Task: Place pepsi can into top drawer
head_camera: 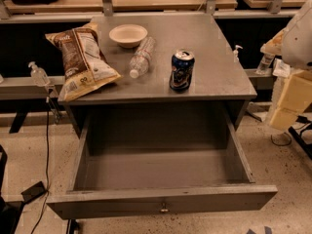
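The pepsi can (182,70) stands upright on the cabinet's surface (217,69), just right of a lying water bottle (142,57). Below, the top drawer (122,203) is pulled open. The gripper (291,101) hangs at the right edge, beside the cabinet; whether it is spread or closed I cannot tell

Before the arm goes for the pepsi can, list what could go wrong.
1. The gripper sits at the right edge of the view, well apart from the pepsi can; a sideways approach might knock the upright can over.
2. The water bottle lies on its side just left of the can; a nudge could send it rolling.
3. The top drawer stands open below; a high release could make the can topple.
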{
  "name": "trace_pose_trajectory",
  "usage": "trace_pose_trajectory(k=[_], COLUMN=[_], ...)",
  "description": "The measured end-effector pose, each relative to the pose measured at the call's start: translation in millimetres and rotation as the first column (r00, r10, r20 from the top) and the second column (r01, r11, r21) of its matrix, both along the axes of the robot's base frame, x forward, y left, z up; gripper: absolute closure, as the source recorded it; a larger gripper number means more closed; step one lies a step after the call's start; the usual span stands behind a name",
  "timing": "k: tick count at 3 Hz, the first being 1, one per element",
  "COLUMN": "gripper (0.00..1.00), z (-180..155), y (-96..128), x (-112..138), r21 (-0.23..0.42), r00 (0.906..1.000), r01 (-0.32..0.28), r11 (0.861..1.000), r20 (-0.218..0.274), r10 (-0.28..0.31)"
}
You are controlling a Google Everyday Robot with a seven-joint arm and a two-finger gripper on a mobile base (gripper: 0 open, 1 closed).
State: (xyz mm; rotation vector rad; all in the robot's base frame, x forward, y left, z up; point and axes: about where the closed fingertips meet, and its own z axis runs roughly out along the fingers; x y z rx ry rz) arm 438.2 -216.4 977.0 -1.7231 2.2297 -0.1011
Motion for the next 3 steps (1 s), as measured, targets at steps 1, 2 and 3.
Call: trace_pose_trajectory(k=[1,2,3], gripper=[0.0,0.0,0.0], z=[0,4,18], y=[0,8,21], x=[0,22,75], r21=[0.0,0.089,0.299], r00=[1.0,0.9979,0.9811], r01=[0.0,-0.018,-0.033], r11=[1.0,0.996,0.954], r20=[0.0,0.063,0.191], r10=[0.0,0.013,-0.027])
